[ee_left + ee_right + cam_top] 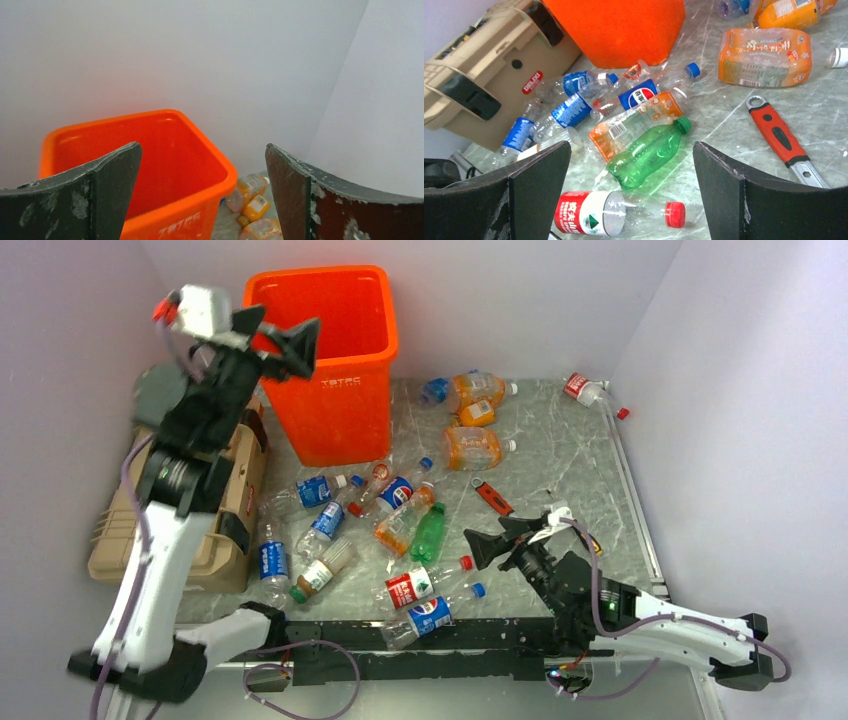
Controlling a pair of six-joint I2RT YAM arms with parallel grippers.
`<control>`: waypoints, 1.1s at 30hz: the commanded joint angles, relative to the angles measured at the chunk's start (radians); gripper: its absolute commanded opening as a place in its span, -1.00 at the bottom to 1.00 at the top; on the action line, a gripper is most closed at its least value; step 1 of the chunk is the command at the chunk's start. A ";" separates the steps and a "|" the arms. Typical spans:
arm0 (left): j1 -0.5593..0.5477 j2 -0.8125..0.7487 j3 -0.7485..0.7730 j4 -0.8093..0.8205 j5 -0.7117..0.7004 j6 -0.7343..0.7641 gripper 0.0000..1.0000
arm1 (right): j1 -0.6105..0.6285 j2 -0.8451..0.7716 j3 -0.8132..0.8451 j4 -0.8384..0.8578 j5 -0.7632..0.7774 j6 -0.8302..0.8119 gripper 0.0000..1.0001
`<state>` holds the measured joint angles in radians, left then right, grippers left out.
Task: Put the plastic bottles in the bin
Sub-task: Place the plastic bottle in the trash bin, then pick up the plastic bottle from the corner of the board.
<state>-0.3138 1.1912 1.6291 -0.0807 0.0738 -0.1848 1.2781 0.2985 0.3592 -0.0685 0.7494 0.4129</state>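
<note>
Progress unclear, most left: left gripper (283, 335) wide, empty over the tall bright orange plastic bin (335, 410) far left, contents hidden; right gripper (492, 538) wide, empty, near right; over a dozen small clear, orange and green plastic bottles (428, 533) lie mid-table.

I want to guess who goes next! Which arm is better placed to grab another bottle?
Probably the right: the right claw hangs open and low, facing the green bottle on the table; the left claw is open high by the bin.
</note>
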 commanded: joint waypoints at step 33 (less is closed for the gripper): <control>0.001 -0.321 -0.809 -0.256 0.316 -0.161 0.98 | -0.569 0.556 -0.050 0.108 -0.699 0.505 0.87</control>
<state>-0.3111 0.8963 0.8055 -0.3824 0.3058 -0.3183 0.7116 0.8513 0.3355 -0.0681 0.1490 0.8326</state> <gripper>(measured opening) 0.989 0.950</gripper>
